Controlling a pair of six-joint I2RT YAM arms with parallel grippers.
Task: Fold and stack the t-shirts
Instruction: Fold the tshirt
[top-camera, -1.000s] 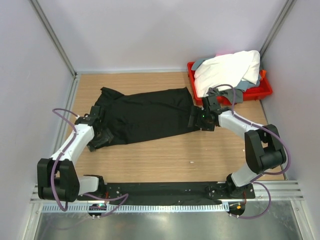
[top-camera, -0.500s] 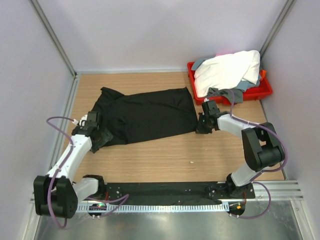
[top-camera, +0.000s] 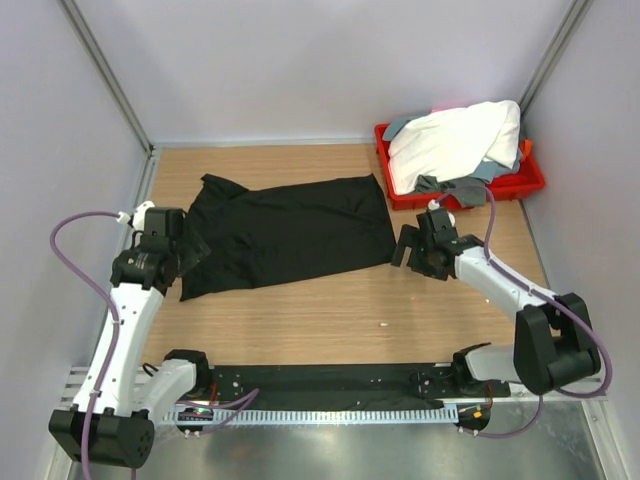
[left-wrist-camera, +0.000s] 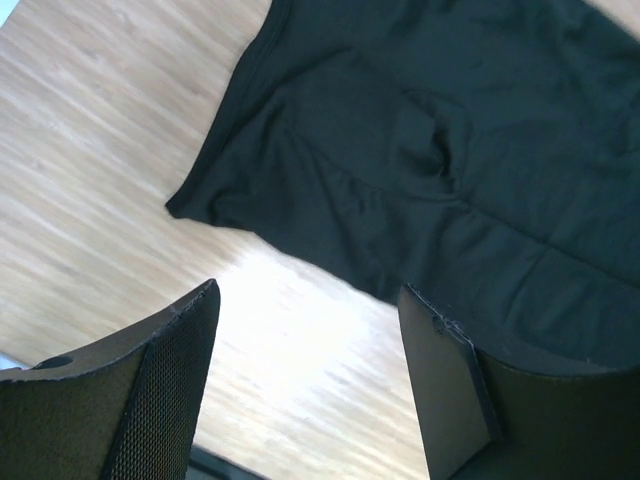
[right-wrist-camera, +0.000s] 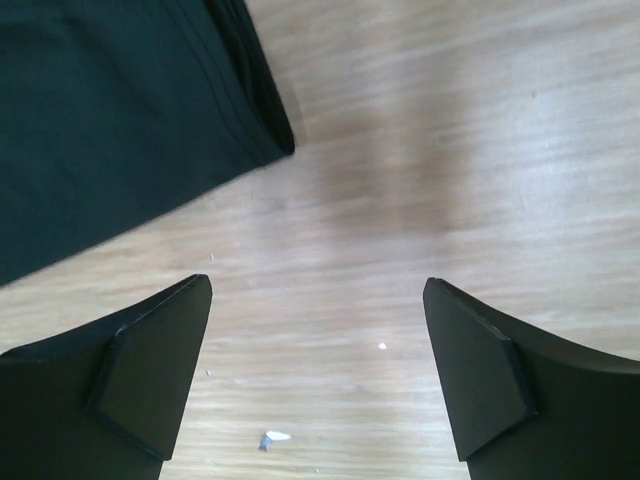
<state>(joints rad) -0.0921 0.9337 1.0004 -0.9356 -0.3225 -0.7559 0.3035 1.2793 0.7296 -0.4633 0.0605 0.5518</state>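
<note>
The black t-shirt (top-camera: 290, 230) lies folded lengthwise on the wooden table, sleeve end at the left. My left gripper (top-camera: 188, 252) is open and empty, raised over its left end; the left wrist view shows the black t-shirt (left-wrist-camera: 440, 150) beyond the open left gripper (left-wrist-camera: 310, 295). My right gripper (top-camera: 405, 248) is open and empty just right of the shirt's right edge; in the right wrist view the shirt's corner (right-wrist-camera: 120, 110) lies up and left of the right gripper (right-wrist-camera: 318, 290). The white t-shirt (top-camera: 455, 140) lies bunched on the grey t-shirt (top-camera: 470, 188) in the tray.
The red plastic tray (top-camera: 532, 182) stands at the back right corner against the right wall. Metal frame posts and grey walls close in the table on the left, back and right. Small crumbs (right-wrist-camera: 272, 437) lie on the bare wood near the right gripper.
Both grippers have come off the black t-shirt. The left arm has lifted and swung left; the right gripper has drawn back to the right. The shirt lies flatter at its left end.
</note>
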